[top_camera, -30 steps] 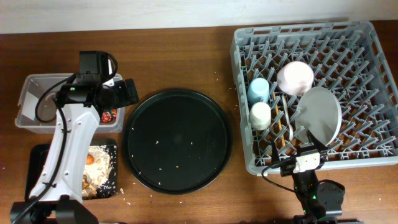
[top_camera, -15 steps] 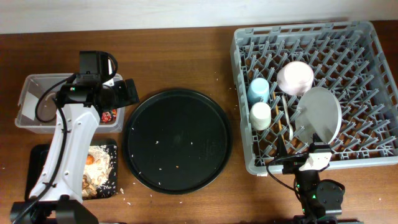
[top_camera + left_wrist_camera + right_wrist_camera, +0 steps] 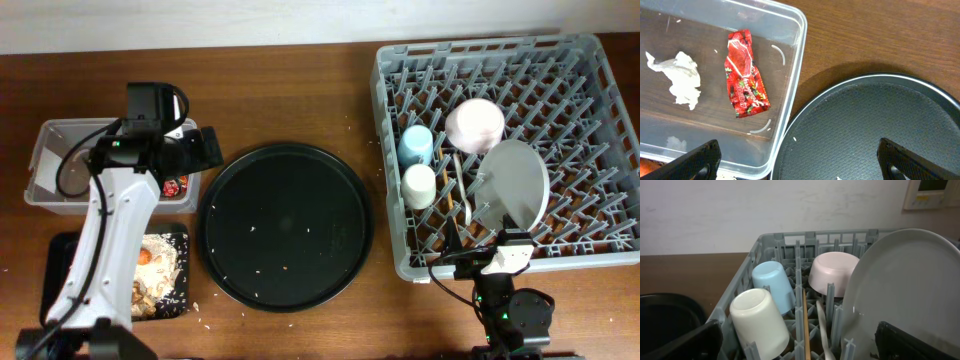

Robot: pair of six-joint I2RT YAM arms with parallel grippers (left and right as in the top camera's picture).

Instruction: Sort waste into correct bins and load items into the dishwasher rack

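A crumb-flecked wooden table (image 3: 300,90) is backed by a white wall (image 3: 740,210). Left gripper (image 3: 799,162) and right gripper (image 3: 800,342) are held wide apart, empty. Red wrapper (image 3: 746,75) and tissue (image 3: 682,80) are seen in the clear tub (image 3: 710,40) at nine o'clock.

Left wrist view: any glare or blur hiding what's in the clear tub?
Left wrist: sharp, only faint curved reflections on the clear tub floor; red wrapper and white tissue read clearly. Overhead: the left arm covers the tub's right end.
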